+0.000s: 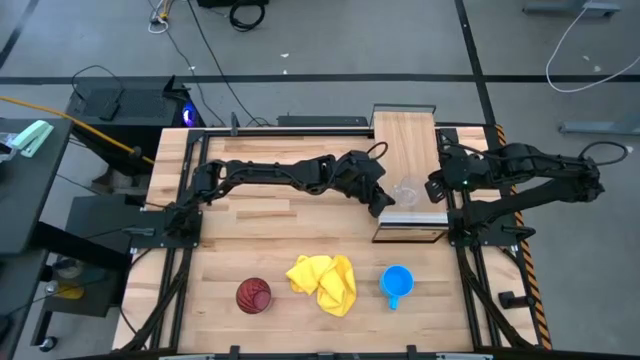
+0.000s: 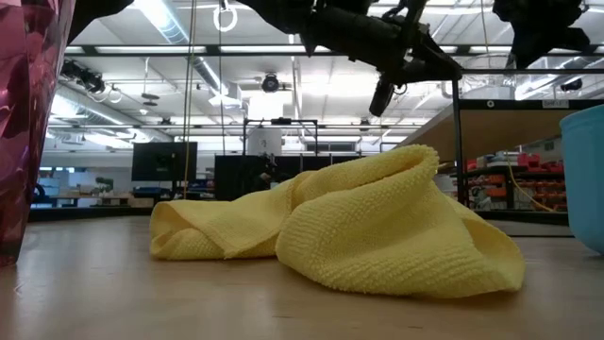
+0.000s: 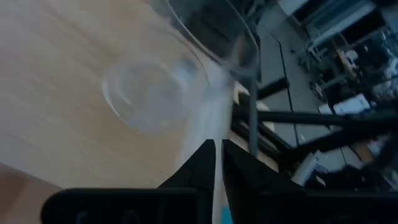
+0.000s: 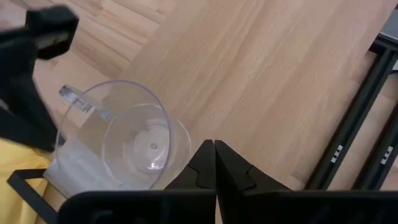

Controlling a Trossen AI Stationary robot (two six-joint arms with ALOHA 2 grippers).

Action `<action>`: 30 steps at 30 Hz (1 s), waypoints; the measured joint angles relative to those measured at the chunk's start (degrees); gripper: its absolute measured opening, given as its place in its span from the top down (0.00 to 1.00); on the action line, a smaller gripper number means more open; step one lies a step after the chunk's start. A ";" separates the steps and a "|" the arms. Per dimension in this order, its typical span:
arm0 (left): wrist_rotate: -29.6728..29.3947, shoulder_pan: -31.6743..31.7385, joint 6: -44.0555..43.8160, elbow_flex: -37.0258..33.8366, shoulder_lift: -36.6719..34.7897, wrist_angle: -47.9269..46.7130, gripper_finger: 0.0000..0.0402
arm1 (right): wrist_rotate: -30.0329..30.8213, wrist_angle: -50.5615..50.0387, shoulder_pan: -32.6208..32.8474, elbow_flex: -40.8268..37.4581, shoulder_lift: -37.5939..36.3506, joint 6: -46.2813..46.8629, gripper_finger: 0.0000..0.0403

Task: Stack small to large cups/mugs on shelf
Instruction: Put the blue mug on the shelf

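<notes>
A small clear plastic cup (image 1: 407, 190) is over the near end of the light-wood shelf (image 1: 408, 140). My left gripper (image 1: 388, 205) is shut beside it; the cup also shows in the left wrist view (image 3: 149, 93). My right gripper (image 1: 432, 190) is shut beside the cup (image 4: 137, 143), on its right side; I cannot tell whether it touches. The dark red tumbler (image 1: 253, 295) and the blue mug (image 1: 397, 283) stand on the tabletop near its front edge, and both show in the low view: tumbler (image 2: 28, 123), mug (image 2: 585, 179). My left gripper holds nothing. The fingers come slanting down from the table's left and far side. The cup's mouth faces up over the shelf; its base rests on the shelf.
A crumpled yellow cloth (image 1: 325, 282) lies on the tabletop between the tumbler and the mug. The shelf stands raised on a black frame (image 1: 412, 235) at the table's back edge, just right of centre. Black rails (image 1: 470, 260) run along the table's left and right edges.
</notes>
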 joint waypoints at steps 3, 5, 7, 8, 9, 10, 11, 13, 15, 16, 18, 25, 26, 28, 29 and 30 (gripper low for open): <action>0.63 -0.67 0.35 0.00 -0.53 -2.34 0.91 | -0.04 -0.07 0.00 1.29 -0.35 0.00 1.00; 0.86 -0.87 1.80 0.00 -0.94 -4.90 0.92 | -0.02 -0.34 0.02 3.25 -0.52 0.00 1.00; 0.85 -0.84 2.97 0.00 -1.99 -9.97 0.93 | -0.21 -1.23 0.02 5.71 -0.52 -0.15 1.00; 0.76 -0.68 3.49 0.01 -2.23 -11.39 0.93 | -0.92 -1.78 0.02 7.27 -0.49 -0.26 1.00; 0.67 -0.52 4.19 0.02 -2.65 -12.96 0.93 | -1.80 -2.46 0.02 8.88 -0.46 -0.33 0.99; 0.64 -0.39 4.59 0.02 -3.14 -15.94 0.93 | -3.00 -3.35 0.02 10.55 -0.46 -0.48 0.99; 0.55 -0.23 4.94 0.02 -3.54 -17.58 0.93 | -4.30 -4.08 0.02 12.27 -0.52 -0.75 0.99; 0.33 -0.13 5.96 0.02 -4.69 -20.37 0.92 | -7.58 -5.06 0.02 15.74 -0.81 -1.25 0.99; -0.10 0.02 6.43 0.02 -6.00 -23.09 0.91 | -10.71 -5.97 0.09 18.98 -0.96 -1.22 0.99; -0.53 0.05 6.52 0.03 -6.50 -23.90 0.91 | -12.10 -6.36 0.15 20.57 -1.13 -0.64 0.99; -1.46 0.12 7.28 0.02 -7.54 -27.11 0.92 | -14.67 -6.84 0.20 23.08 -1.28 0.69 0.99; -8.00 0.36 9.66 0.04 -11.45 -36.25 0.95 | -23.47 -7.10 0.20 25.16 -2.14 3.69 0.99; -8.75 0.36 9.70 0.02 -11.72 -37.77 0.96 | -24.64 -7.46 0.20 24.85 -2.14 3.99 0.99; -10.00 0.36 10.29 0.02 -12.23 -39.33 0.96 | -26.56 -8.12 0.20 24.21 -2.03 4.19 0.99; -10.22 0.36 10.53 0.02 -12.65 -41.17 0.96 | -27.65 -8.10 0.20 23.70 -2.01 4.15 0.99; -10.56 0.36 10.57 0.02 -12.96 -42.57 0.96 | -28.84 -8.11 0.20 23.06 -2.01 4.13 0.99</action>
